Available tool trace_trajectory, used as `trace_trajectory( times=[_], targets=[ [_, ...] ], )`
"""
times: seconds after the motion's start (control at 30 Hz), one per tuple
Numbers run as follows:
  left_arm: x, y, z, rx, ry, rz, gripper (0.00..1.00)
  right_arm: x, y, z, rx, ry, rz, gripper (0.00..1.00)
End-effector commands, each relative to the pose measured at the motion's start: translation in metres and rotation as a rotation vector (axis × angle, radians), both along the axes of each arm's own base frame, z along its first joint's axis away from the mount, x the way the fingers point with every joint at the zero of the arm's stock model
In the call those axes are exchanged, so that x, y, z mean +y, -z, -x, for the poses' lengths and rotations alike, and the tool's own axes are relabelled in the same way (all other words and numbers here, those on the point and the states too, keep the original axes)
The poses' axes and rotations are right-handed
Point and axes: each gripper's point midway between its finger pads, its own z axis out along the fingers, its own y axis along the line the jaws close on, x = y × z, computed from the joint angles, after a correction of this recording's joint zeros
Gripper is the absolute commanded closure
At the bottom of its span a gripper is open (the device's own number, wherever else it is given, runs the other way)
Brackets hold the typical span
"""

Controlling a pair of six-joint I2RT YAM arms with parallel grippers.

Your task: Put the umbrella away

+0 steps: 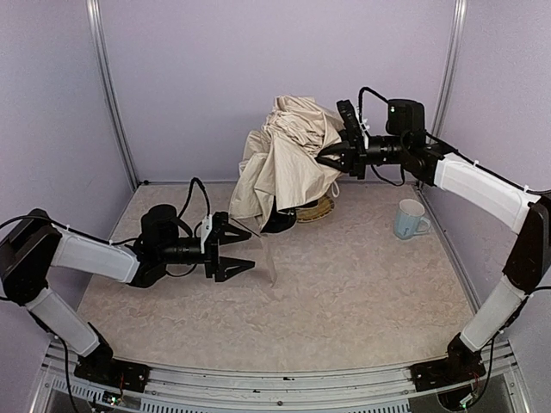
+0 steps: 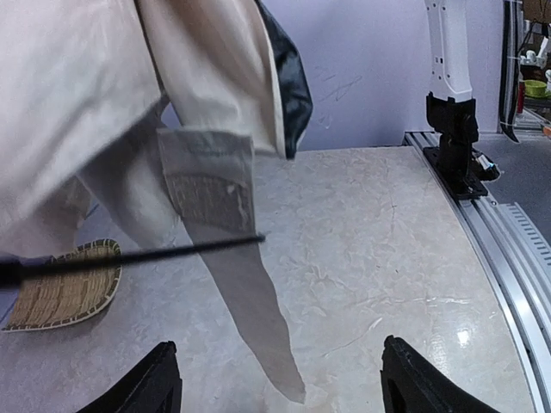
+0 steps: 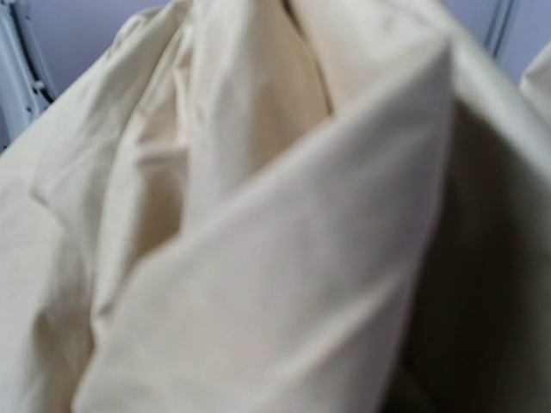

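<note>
The umbrella (image 1: 280, 159) is a bunched cream mass of fabric held up above the back of the table, its folds hanging down over the basket. My right gripper (image 1: 324, 157) is shut on its right side; in the right wrist view the cream fabric (image 3: 258, 215) fills the frame and hides the fingers. A narrow pale strap (image 2: 250, 318) hangs from the umbrella in the air above the table, and a thin black rib (image 2: 155, 253) crosses in front of it. My left gripper (image 1: 244, 251) stands open just left of the strap, holding nothing (image 2: 280, 383).
A woven straw basket tray (image 1: 318, 209) lies under the umbrella at the back, its edge (image 2: 65, 292) seen in the left wrist view. A light blue mug (image 1: 411, 219) stands at the right. The right arm's base (image 2: 452, 142) is bolted to the rail.
</note>
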Motion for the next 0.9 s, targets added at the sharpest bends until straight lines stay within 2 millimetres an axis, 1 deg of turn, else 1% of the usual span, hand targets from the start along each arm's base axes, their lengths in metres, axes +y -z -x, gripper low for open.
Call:
trace_trajectory(
  times=[0.0,0.07,0.13,0.23,0.3,0.37,0.4,0.43,0.47,0.53,0.57,0.6,0.63,0.7,0.73,0.77,0.87],
  targets=[
    [0.000,0.005,0.008,-0.035,0.035,0.020,0.22,-0.008,-0.044,0.021,-0.123,-0.059,-0.046,1.00],
    [-0.004,0.007,0.006,-0.042,0.017,0.037,0.22,-0.009,-0.049,0.025,-0.134,-0.065,-0.054,1.00],
    [-0.011,0.003,0.004,-0.049,0.012,0.069,0.22,-0.009,-0.054,0.026,-0.141,-0.062,-0.067,1.00],
    [-0.030,-0.004,0.007,-0.076,0.027,0.108,0.22,-0.010,-0.058,0.025,-0.146,-0.051,-0.078,1.00],
    [-0.042,-0.003,0.005,-0.097,0.009,0.106,0.21,-0.010,-0.059,0.025,-0.146,-0.052,-0.081,1.00],
    [-0.048,-0.004,-0.001,-0.098,-0.027,0.122,0.22,-0.010,-0.061,0.025,-0.147,-0.047,-0.084,1.00],
    [-0.048,-0.005,-0.007,-0.096,-0.066,0.131,0.24,-0.010,-0.062,0.025,-0.150,-0.043,-0.086,1.00],
    [-0.047,-0.005,-0.013,-0.097,-0.107,0.136,0.29,-0.011,-0.063,0.025,-0.152,-0.037,-0.088,1.00],
    [-0.045,-0.004,-0.018,-0.097,-0.150,0.132,0.38,-0.011,-0.064,0.024,-0.152,-0.031,-0.088,1.00],
    [-0.039,-0.001,-0.028,-0.118,-0.240,0.116,0.66,-0.013,-0.066,0.024,-0.155,-0.015,-0.090,1.00],
    [-0.034,-0.001,-0.030,-0.132,-0.278,0.109,0.83,-0.013,-0.067,0.023,-0.156,-0.004,-0.090,1.00],
    [-0.029,0.000,-0.033,-0.140,-0.316,0.098,0.97,-0.014,-0.068,0.022,-0.155,0.011,-0.089,1.00],
    [-0.025,0.003,-0.034,-0.146,-0.345,0.083,1.00,-0.015,-0.069,0.020,-0.155,0.032,-0.090,1.00],
    [-0.016,0.007,-0.035,-0.160,-0.387,0.049,1.00,-0.020,-0.073,0.010,-0.158,0.105,-0.097,1.00],
    [-0.011,0.008,-0.035,-0.165,-0.409,0.036,1.00,-0.023,-0.077,0.001,-0.161,0.165,-0.101,1.00],
    [-0.005,0.011,-0.032,-0.172,-0.427,0.018,1.00,-0.028,-0.079,-0.010,-0.160,0.238,-0.103,1.00],
    [0.010,0.005,-0.026,-0.206,-0.477,0.004,1.00,-0.054,-0.085,-0.051,-0.160,0.497,-0.106,1.00]
  ],
)
